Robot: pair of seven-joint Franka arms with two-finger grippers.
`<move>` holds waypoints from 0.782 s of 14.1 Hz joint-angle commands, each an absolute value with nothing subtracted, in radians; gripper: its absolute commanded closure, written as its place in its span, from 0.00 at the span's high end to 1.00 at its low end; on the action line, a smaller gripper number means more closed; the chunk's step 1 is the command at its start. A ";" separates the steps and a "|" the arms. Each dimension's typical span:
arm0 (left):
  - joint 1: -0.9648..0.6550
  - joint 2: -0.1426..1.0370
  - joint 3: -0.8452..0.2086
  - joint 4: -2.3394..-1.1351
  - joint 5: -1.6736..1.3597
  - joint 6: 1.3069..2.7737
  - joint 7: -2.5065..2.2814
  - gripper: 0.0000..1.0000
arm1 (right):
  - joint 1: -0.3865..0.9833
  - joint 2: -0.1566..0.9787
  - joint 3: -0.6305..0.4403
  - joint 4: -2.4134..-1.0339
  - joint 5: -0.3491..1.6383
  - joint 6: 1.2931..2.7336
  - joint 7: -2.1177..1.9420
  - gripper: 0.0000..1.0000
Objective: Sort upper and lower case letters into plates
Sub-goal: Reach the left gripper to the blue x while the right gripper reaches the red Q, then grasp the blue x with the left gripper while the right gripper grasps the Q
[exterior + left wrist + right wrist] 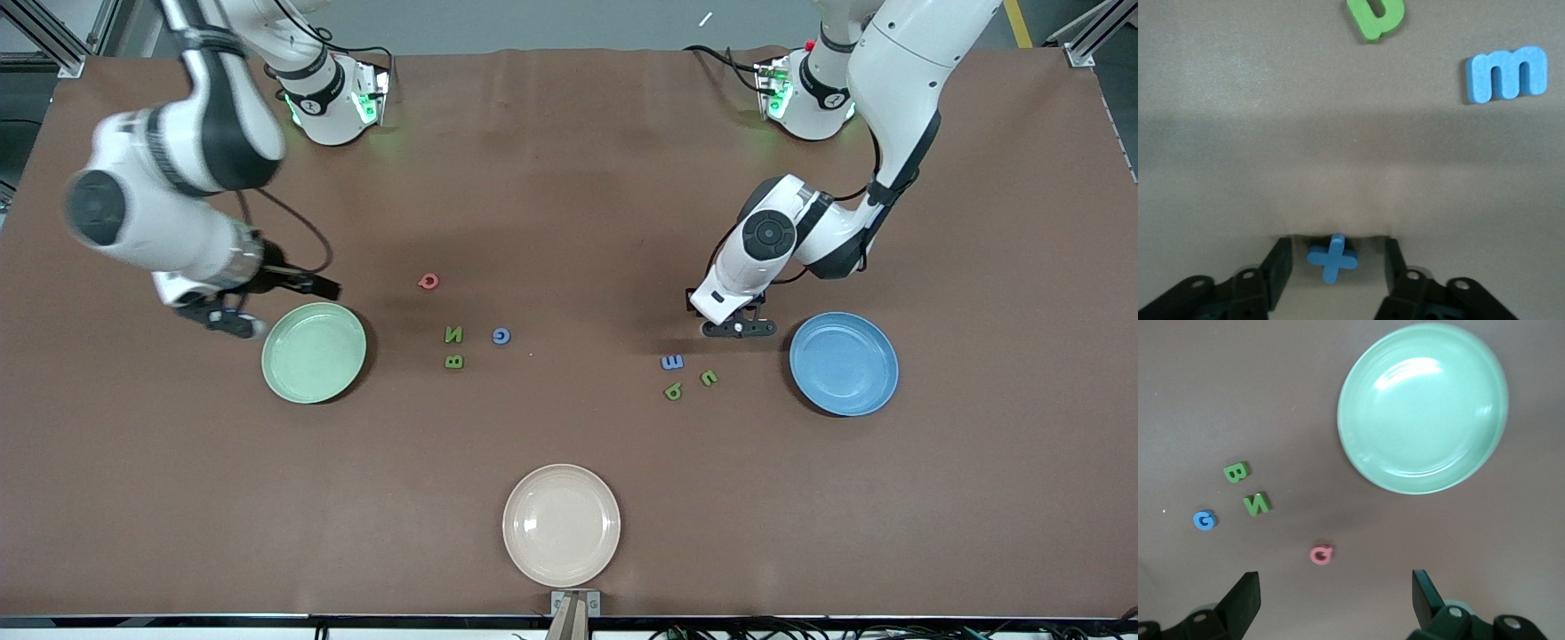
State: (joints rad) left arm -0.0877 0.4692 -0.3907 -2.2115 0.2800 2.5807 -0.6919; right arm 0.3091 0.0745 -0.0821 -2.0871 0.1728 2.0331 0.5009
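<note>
Although the front view hid it under the left gripper (739,328), a small blue cross-shaped foam letter (1331,257) showed in the left wrist view, lying on the brown desk (569,178) between the parted fingers (1278,270), which did not touch it. Nearby lay a blue foam lowercase m and two green lowercase letters (709,378) (673,391), the first cut off at the wrist picture's edge. Beside them toward the left arm's end sat the round blue plate (844,364).

Blurred in the front view, the right gripper (229,322) hung beside the pale green round plate (314,352), its fingers wide apart and holding nothing. Midway along the desk lay a red foam Q (428,281), green N (453,334), green B (454,362) and blue G (501,335). A cream-beige plate (561,524) sat by the edge nearest the front camera.
</note>
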 commanded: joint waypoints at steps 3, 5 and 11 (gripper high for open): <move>-0.083 0.477 -0.393 -2.212 0.330 2.611 -0.733 0.44 | 0.434 0.029 -0.092 -2.316 0.170 2.287 0.656 1.00; -0.081 0.479 -0.393 -2.214 0.333 2.614 -0.735 0.37 | 0.485 0.035 -0.092 -2.361 0.146 2.354 0.724 1.00; -0.075 0.462 -0.391 -2.212 0.333 2.606 -0.735 0.20 | 0.552 0.146 -0.092 -2.422 0.104 2.548 0.840 1.00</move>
